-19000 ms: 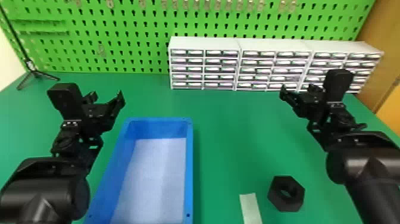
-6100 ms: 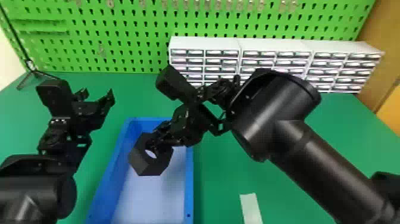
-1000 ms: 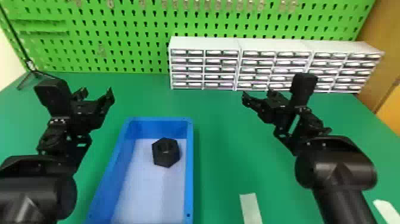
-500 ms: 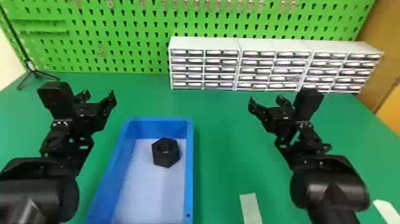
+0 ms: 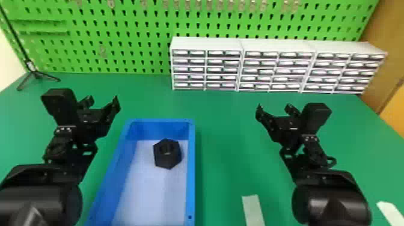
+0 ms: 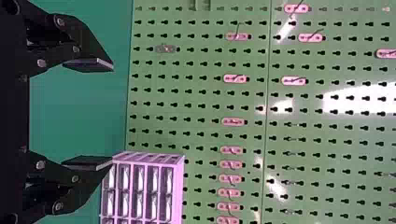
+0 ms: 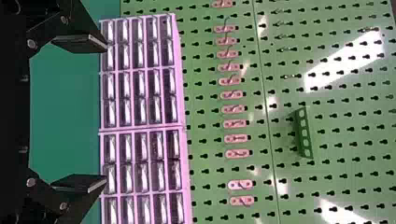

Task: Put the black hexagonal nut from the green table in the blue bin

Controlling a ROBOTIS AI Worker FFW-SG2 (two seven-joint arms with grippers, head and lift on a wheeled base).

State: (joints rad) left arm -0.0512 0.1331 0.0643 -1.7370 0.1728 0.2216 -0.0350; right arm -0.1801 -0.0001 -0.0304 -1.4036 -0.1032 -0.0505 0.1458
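Nut [image 5: 167,160] in bin [image 5: 191,168], on its floor twd far end, closer to R wall than L, hole visible. L grip [image 5: 102,101] released, fingers spread wide, above tbl [image 5: 222,180] on bin's L side. R grip [image 5: 274,108] also released, fingers wide apart, over tbl well R of bin. Drawers [image 5: 207,43] at back of tbl, in front of pegboard [image 5: 120,60]. Stand [image 5: 36,73] at far L. Pale strip [image 5: 254,210] on tbl btwn bin & R arm [image 5: 330,201]; 2nd strip [image 5: 390,212] R of that arm.
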